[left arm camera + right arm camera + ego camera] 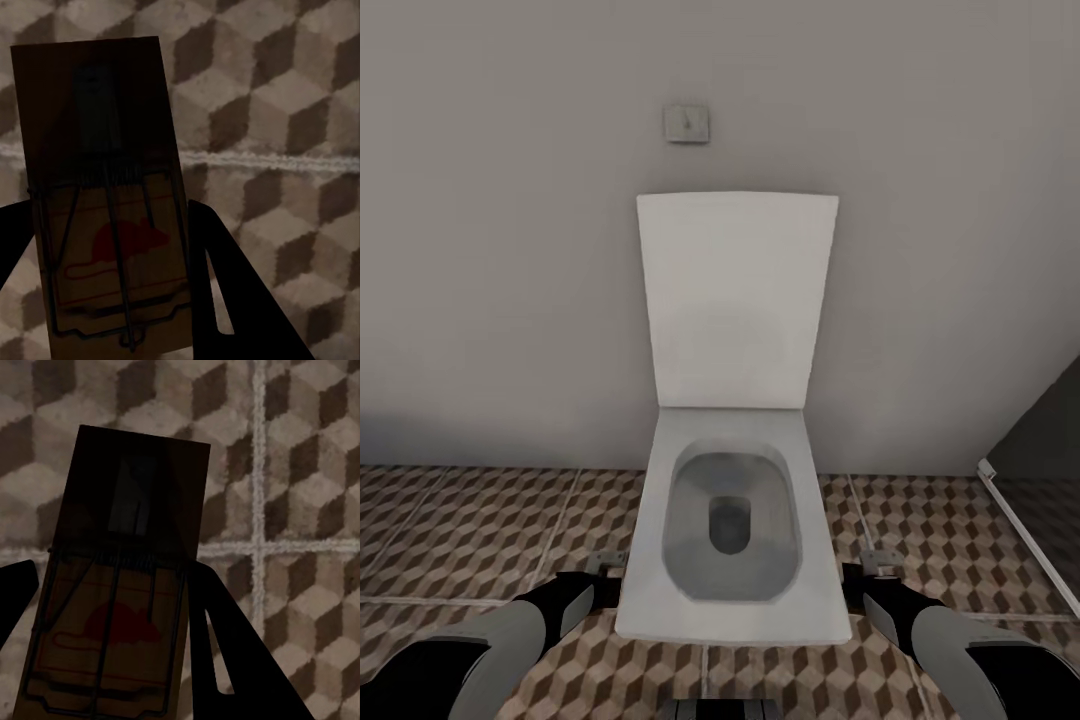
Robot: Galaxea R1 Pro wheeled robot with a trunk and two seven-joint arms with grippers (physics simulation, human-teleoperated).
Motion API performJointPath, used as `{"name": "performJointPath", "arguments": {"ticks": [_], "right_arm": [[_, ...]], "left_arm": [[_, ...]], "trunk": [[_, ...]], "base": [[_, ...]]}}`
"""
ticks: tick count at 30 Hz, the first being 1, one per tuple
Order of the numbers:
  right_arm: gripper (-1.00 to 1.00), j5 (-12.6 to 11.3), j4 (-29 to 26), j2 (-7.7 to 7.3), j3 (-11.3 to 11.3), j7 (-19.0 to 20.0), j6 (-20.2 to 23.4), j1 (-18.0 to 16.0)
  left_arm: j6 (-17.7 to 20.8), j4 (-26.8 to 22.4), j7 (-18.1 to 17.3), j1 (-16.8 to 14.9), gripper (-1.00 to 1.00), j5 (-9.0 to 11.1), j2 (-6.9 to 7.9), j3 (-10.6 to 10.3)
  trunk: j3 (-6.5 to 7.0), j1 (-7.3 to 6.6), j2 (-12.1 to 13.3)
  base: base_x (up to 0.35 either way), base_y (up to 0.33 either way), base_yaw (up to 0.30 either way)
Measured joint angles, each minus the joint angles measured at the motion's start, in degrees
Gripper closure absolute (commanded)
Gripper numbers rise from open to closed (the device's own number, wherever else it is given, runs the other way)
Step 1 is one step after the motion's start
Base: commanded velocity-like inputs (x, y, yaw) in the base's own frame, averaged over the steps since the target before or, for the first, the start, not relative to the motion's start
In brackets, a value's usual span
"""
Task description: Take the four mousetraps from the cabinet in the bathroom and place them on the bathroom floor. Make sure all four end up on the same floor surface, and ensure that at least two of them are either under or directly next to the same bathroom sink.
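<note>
In the left wrist view a dark-brown mousetrap (105,202) with a red mouse print and a wire spring sits between the black fingers (240,300) of my left gripper (105,247), which is shut on it above the cube-patterned bathroom floor (285,112). A second mousetrap (124,585) is held the same way in my right gripper (112,592), over a grout crossing of the floor (300,457). In the head view my left gripper (605,568) and right gripper (875,568) hang low on either side of the toilet. The cabinet and the sink are out of view.
A white toilet (650,600) with its lid (735,300) raised stands straight ahead against a grey wall, a flush plate (687,123) above it. A dark panel with a white edge (1020,510) runs along the right. Patterned floor (460,540) lies on both sides.
</note>
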Motion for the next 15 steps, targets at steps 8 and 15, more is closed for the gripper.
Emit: {"name": "performJointPath", "arguments": {"ticks": [8, 15], "right_arm": [[1.0, 0.01, 0.01, 0.0, 0.0, 0.0, 0.0, 0.0], [1.0, 0.01, 0.0, 0.0, 0.0, 0.0, 0.0, 0.0]], "left_arm": [[-0.03, 0.0, 0.0, 0.0, 1.0, 0.0, 0.0, -0.02], [-0.03, 0.0, 0.0, 0.0, 1.0, 0.0, 0.0, -0.01]], "trunk": [[0.0, 0.0, 0.0], [0.0, 0.0, 0.0]], "base": [[0.0, 0.0, 0.0], [0.0, 0.0, 0.0]]}}
